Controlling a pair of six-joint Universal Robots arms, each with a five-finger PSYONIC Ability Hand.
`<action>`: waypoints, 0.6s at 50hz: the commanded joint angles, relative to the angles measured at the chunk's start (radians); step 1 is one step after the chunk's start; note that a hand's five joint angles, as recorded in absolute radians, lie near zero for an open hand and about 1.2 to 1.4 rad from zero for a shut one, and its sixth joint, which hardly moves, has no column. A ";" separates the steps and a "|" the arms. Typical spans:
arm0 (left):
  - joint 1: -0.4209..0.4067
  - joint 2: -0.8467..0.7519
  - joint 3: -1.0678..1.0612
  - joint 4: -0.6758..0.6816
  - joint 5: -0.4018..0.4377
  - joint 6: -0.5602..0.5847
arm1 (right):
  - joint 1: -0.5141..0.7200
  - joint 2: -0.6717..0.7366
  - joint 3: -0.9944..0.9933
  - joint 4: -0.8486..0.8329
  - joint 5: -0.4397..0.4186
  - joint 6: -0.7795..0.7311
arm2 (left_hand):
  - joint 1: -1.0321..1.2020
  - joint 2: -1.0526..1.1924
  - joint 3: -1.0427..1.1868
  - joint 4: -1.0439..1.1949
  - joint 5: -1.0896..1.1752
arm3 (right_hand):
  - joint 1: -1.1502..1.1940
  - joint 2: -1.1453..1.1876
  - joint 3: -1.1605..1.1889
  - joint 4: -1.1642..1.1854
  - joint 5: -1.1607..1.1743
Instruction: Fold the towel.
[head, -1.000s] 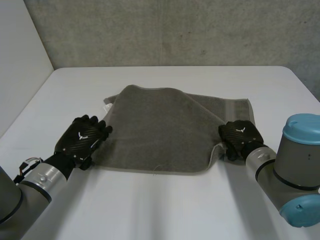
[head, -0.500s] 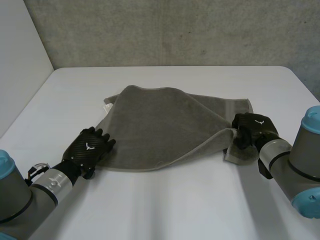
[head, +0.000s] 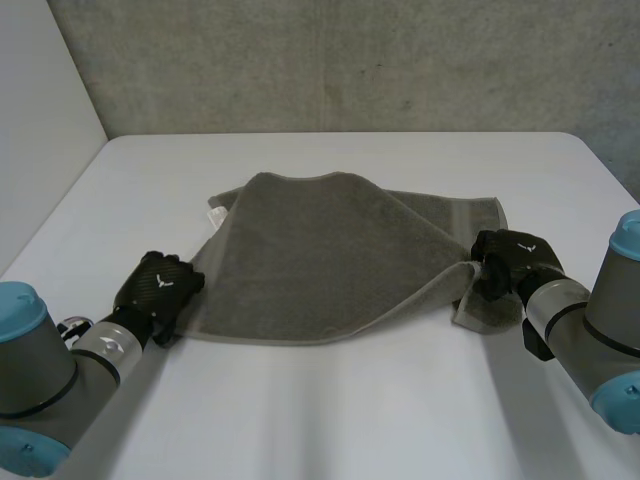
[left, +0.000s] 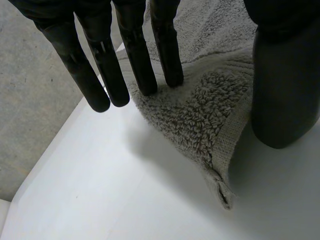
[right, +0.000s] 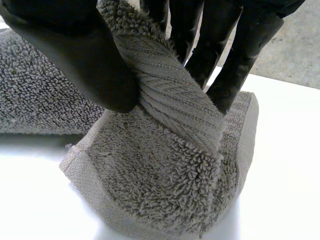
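A grey-brown towel (head: 330, 250) lies folded over on the white table (head: 350, 410). My left hand (head: 160, 285) rests at the towel's near left corner. In the left wrist view, that corner (left: 210, 125) is bent up off the table between my straight fingers (left: 137, 60) and thumb (left: 282, 95), unpinched, so the hand is open. My right hand (head: 510, 262) is at the near right corner, shut on the towel. In the right wrist view, thumb (right: 70, 60) and fingers (right: 215, 45) pinch a twisted band of the towel's edge (right: 170, 100). It is lifted, and the cloth below (right: 160, 190) bunches on the table.
A white tag (head: 214, 213) sticks out at the towel's far left edge. Bare table lies in front of the towel, between my two arms. A grey wall (head: 350, 60) stands behind the table's far edge.
My right hand has lifted the towel's near right corner and drawn it rightward, raising that edge. My left hand has turned and settled at the near left corner, its fingers closing somewhat.
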 joint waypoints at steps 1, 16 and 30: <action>0.000 0.006 0.005 0.002 0.007 0.000 | 0.004 0.000 0.001 0.001 -0.002 0.000 | 0.260 0.261 0.258 0.255 0.186 | 0.208 0.073 0.093 0.089 0.108; -0.023 0.181 0.037 0.002 -0.073 -0.017 | -0.007 -0.130 -0.074 0.162 -0.095 -0.100 | 0.508 0.508 0.505 0.502 0.433 | 0.208 0.073 0.093 0.089 0.108; -0.020 0.672 0.104 -0.160 -0.138 -0.286 | -0.096 -0.409 -0.419 0.577 -0.152 -0.460 | 0.508 0.508 0.505 0.502 0.433 | 0.208 0.073 0.093 0.089 0.108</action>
